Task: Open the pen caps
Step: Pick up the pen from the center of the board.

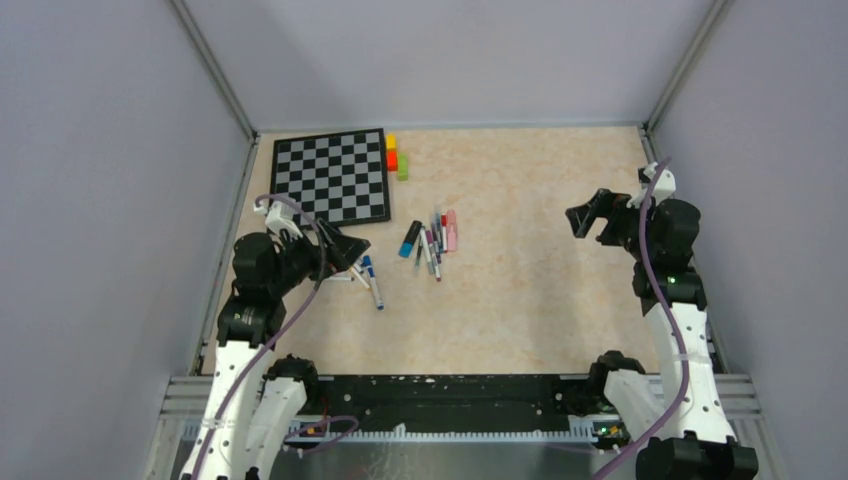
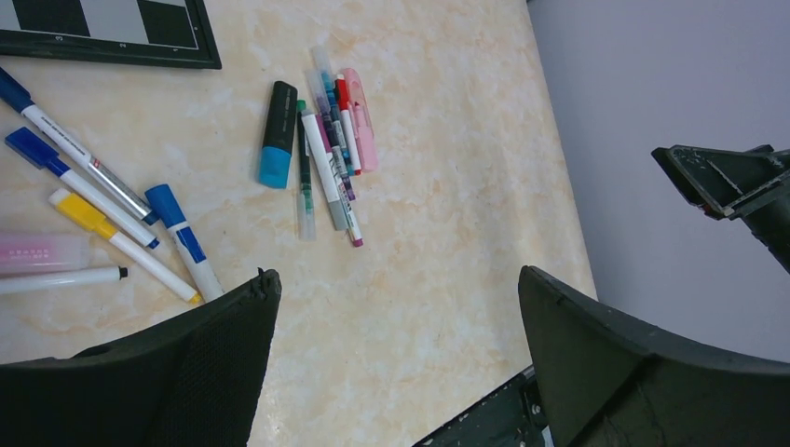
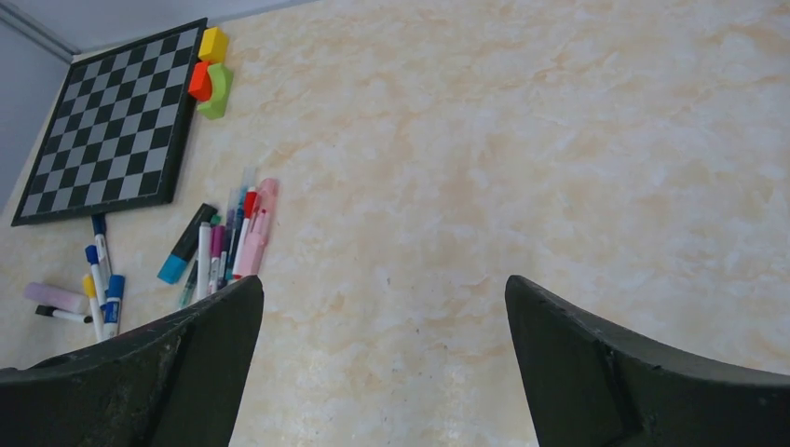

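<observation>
A black-and-white chessboard (image 1: 332, 177) lies flat at the far left of the beige marbled table (image 1: 530, 260). Just beside its far right corner sit three small blocks in a tight cluster: a yellow block (image 1: 391, 142) farthest back, a red block (image 1: 392, 158) against it, and a green block (image 1: 403, 167) hugging the red one. Plain grey walls (image 1: 100, 150) close in the table.

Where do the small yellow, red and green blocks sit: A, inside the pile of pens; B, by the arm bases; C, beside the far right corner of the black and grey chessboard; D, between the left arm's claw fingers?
C: the small yellow, red and green blocks lie along the flat black and grey chessboard's right edge at its far corner, apart from the pens.
</observation>
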